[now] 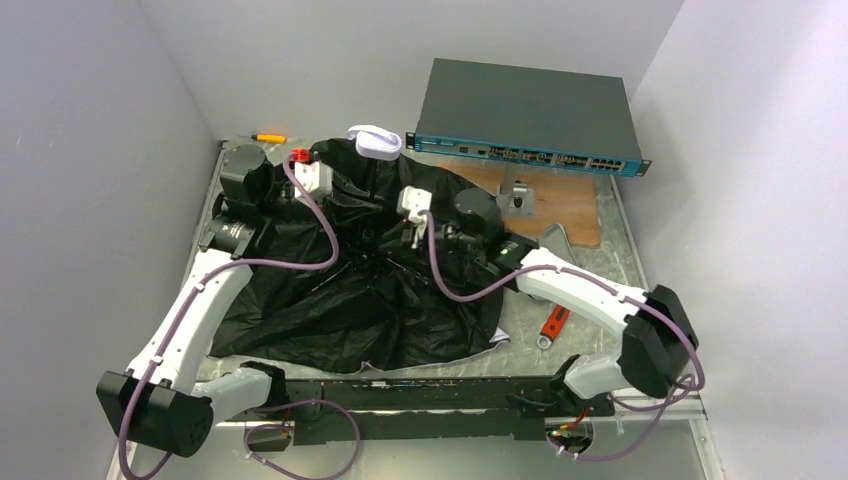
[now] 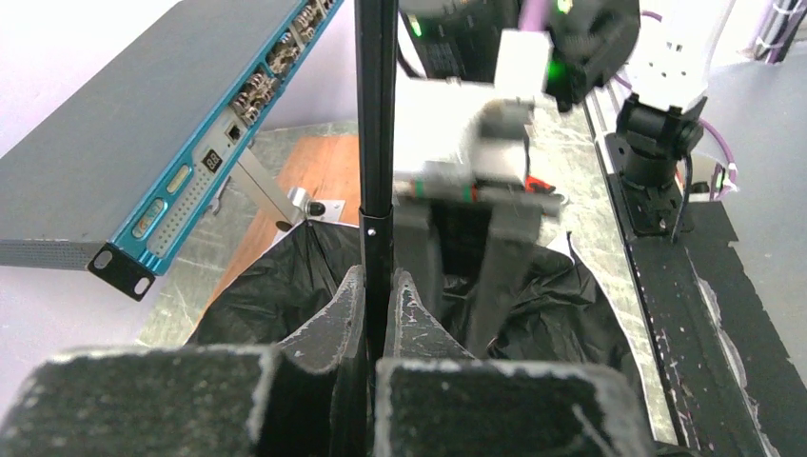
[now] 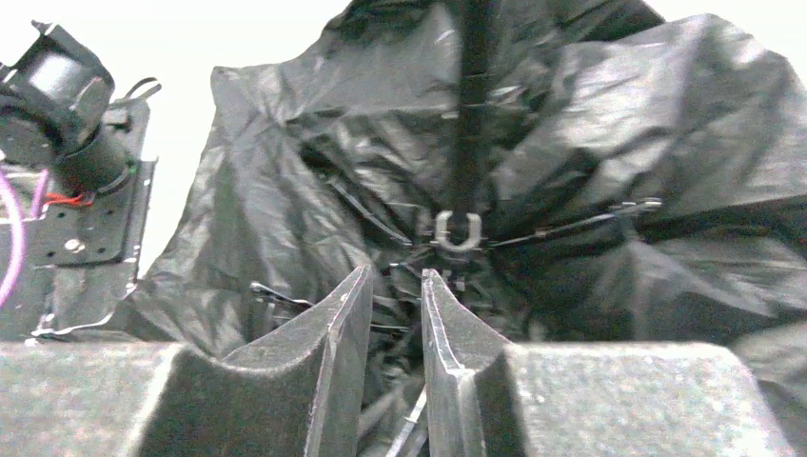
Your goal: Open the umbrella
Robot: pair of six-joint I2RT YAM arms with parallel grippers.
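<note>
The umbrella is held upright above the table with its black canopy (image 1: pixel 330 300) spread loosely and crumpled. Its pale handle (image 1: pixel 375 140) points up. My left gripper (image 1: pixel 322 165) is near the handle end, shut on the thin black shaft (image 2: pixel 376 114), which runs straight out between its fingers (image 2: pixel 415 314). My right gripper (image 1: pixel 412 238) hangs over the middle of the canopy, where the ribs meet the shaft (image 3: pixel 471 114). Its jaws (image 3: pixel 395 276) stand a narrow gap apart with ribs blurred in the gap. They pinch nothing.
A dark grey box with a teal front (image 1: pixel 525 110) stands at the back right beside a wooden board (image 1: pixel 570 205) and a small metal bracket (image 1: pixel 517 195). An orange screwdriver (image 1: pixel 268 136) lies at the back left. A red-handled tool (image 1: pixel 555 322) lies beside the right arm. Grey walls close both sides.
</note>
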